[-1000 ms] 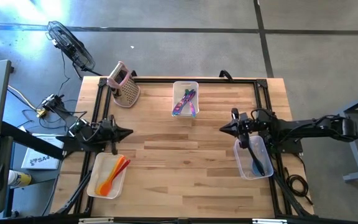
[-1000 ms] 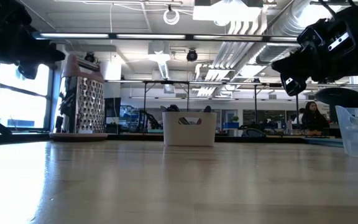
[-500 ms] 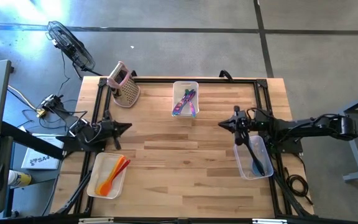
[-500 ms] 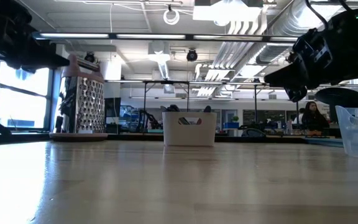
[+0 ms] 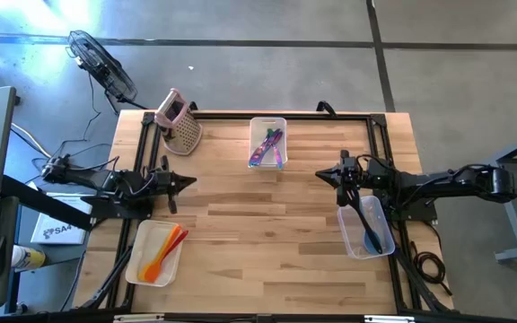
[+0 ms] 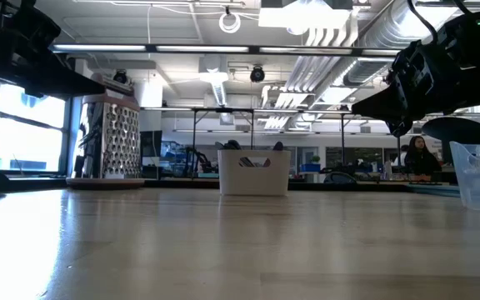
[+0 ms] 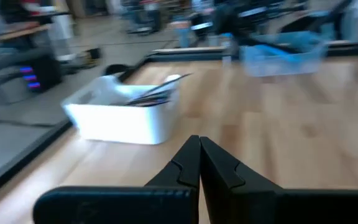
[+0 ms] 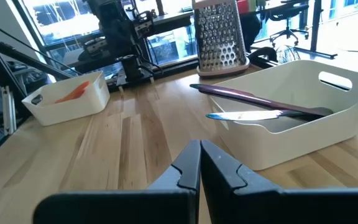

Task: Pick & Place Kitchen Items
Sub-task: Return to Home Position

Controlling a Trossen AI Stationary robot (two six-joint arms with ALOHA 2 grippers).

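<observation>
Left gripper (image 5: 191, 182) hangs mid-left of the high view, fingers pinched together, holding nothing; orange spatulas (image 5: 170, 244) lie in the white bin (image 5: 144, 240) just below it; right gripper (image 5: 319, 176), mid-right, likewise closed and empty; black spoon (image 5: 371, 230) in the clear bin (image 5: 344, 235) lower right of it; purple utensils (image 5: 267, 148) in the top-centre bin (image 5: 267, 120), between the 2.

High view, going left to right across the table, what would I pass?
First the left white bin → middle white bin → right end effector → clear bin. The pink grater and left end effector overlap the first bin's span, so I skip them.
</observation>
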